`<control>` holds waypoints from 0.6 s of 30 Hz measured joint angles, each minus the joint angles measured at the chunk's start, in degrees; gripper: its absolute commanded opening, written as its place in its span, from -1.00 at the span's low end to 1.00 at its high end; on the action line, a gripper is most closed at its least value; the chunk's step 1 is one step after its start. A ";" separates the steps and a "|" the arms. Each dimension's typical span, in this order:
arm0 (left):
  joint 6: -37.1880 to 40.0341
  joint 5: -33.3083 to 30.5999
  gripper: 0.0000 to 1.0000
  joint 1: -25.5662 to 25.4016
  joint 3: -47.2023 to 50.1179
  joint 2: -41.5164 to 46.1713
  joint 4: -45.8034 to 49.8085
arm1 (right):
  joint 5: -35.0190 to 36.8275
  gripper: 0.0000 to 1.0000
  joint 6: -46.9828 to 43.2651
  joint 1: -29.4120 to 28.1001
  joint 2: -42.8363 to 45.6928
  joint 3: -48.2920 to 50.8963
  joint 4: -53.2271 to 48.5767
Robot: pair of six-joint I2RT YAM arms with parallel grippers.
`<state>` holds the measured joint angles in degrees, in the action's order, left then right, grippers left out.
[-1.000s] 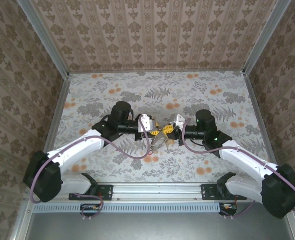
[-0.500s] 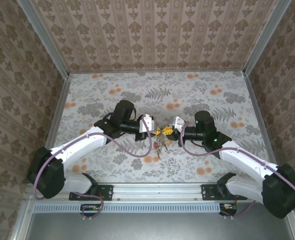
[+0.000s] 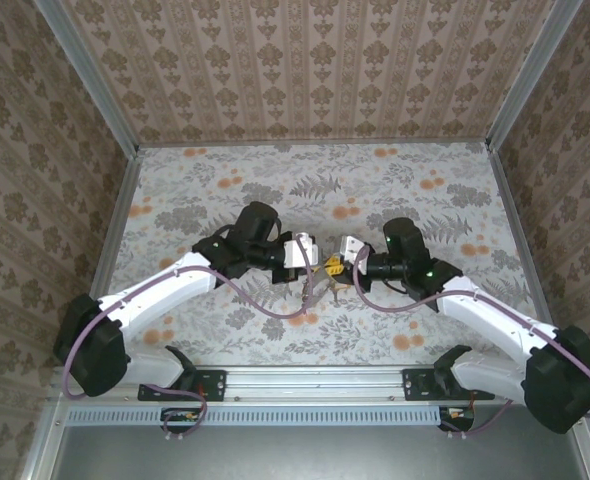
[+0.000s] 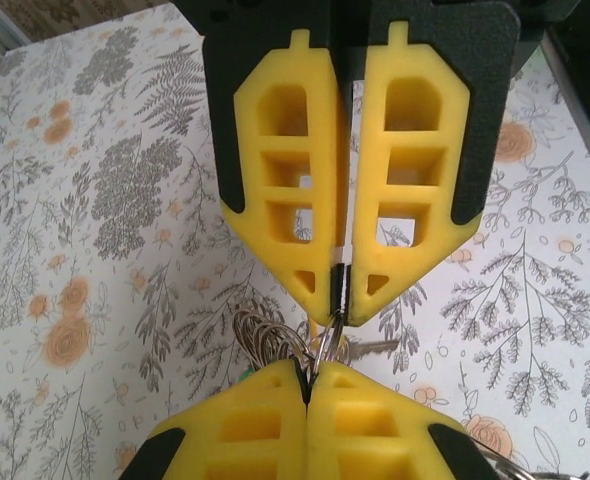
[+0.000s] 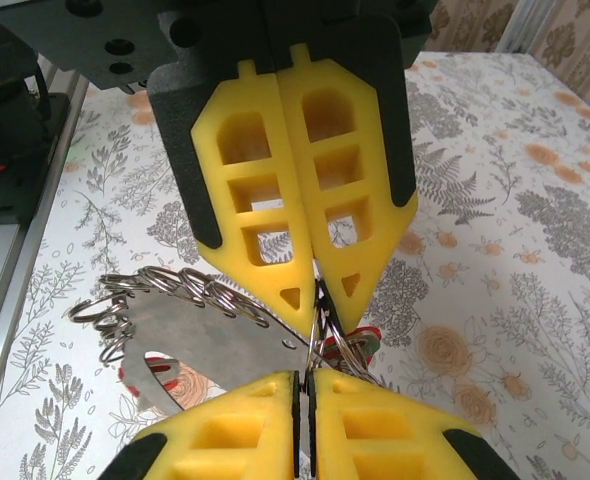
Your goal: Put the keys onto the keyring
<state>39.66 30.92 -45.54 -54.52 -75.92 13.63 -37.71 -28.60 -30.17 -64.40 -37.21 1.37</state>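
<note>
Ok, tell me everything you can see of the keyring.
The keyring is a thin, shiny grey wire loop, seen nearly edge-on. The left gripper is shut on one side of it and the right gripper is slightly open on the opposite side. Smaller coiled rings and a flat metal plate hang bunched against it.

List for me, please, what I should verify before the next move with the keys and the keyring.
1. Grip of left claw on thin grey metal keyring: ok, shut on it.
2. Grip of right claw on that keyring: not ok, slightly open at its wire.
3. Clearance between the claws: not ok, tips nearly touch.
4. Small red-headed key threaded on: cannot tell.
5. Keyring's split pried open: cannot tell.
</note>
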 measured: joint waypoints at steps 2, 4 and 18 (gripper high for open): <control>0.20 -1.27 -1.00 -0.37 0.00 0.00 0.33 | 0.00 -0.77 0.02 0.00 -0.98 -0.59 -0.46; 0.28 -2.23 -1.00 -0.59 0.00 0.00 0.46 | 0.00 -0.77 0.07 0.00 -1.64 -1.07 -0.96; -1.99 -4.70 -1.00 -0.90 0.00 -0.31 0.39 | 4.07 -0.88 4.81 -1.97 -6.14 -2.45 1.31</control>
<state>37.67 26.22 -46.44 -54.52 -76.23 14.02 -33.65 -23.79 -32.14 -70.54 -39.66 2.68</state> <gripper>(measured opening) 0.054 0.107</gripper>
